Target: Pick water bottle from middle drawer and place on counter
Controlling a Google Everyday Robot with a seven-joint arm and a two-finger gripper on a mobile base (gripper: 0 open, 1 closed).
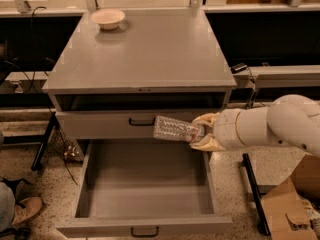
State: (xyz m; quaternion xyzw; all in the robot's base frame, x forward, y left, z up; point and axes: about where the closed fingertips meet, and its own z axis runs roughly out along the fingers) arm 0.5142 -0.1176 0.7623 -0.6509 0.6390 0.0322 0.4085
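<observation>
**A:** Step?
**B:** Transfer. Cream gripper (pixel 200 133), right of the cabinet: fingers (pixel 205 119) pinch the clear ribbed plastic water bottle (pixel 172 129) sideways above the open grey metal middle drawer (pixel 145 225).
**A:** Next?
**B:** Likely lift higher, then onto the flat grey worktop (pixel 145 59).

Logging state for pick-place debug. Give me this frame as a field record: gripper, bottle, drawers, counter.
gripper: at the right side, level with the upper drawer front, shut on the water bottle
water bottle: held off the surfaces, lying roughly level, its right end in the gripper
middle drawer: pulled open, floor bare in view
upper drawer: closed
counter: bottle not on it
bowl: on the counter, back left corner
stage: bottle out of the drawer, placing not yet done
</observation>
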